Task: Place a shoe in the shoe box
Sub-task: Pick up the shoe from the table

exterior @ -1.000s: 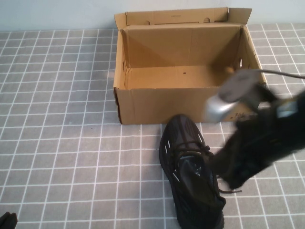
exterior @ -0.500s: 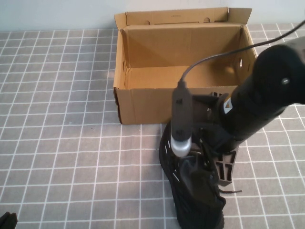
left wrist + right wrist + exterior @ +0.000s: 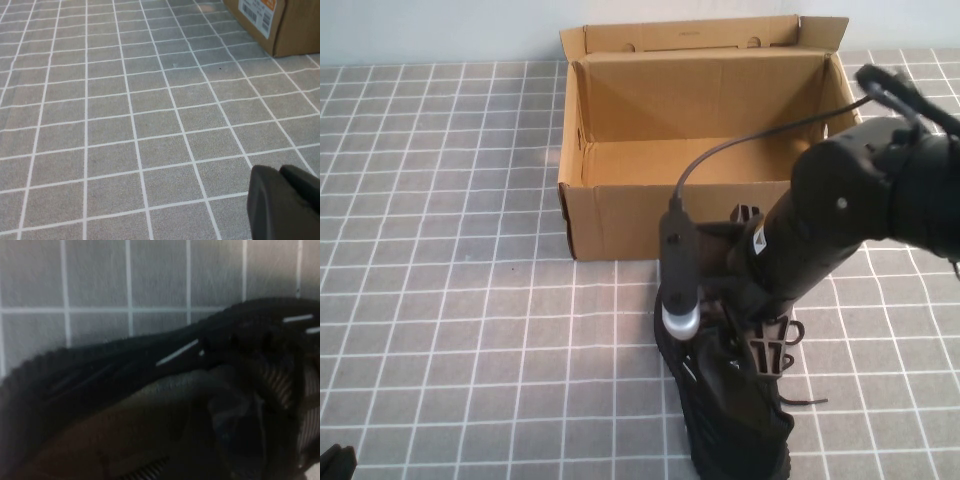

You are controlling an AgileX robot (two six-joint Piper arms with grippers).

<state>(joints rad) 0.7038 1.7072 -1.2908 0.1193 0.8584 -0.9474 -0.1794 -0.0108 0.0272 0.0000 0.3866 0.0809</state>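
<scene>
While the black knit lace-up sneaker is lying on the grey tiled table just in front of the open brown cardboard shoe box, I am holding my right gripper down over its laced middle. From the high view, my arm is covering most of the shoe's front half, and I cannot tell whether my right fingers are apart or closed on anything. The right wrist view is showing what the high one is hiding: the shoe's dark knit side is filling the picture from very close, with short white dash marks and white grid lines of the table behind it. The box is standing empty with its lid flap raised at the far side, and the shoe is sitting outside it. My left gripper is resting at the near left corner of the table, well apart from the shoe. In the left wrist view its dark fingertips are pressing together, holding nothing, and a labelled corner of the box is showing beyond.
</scene>
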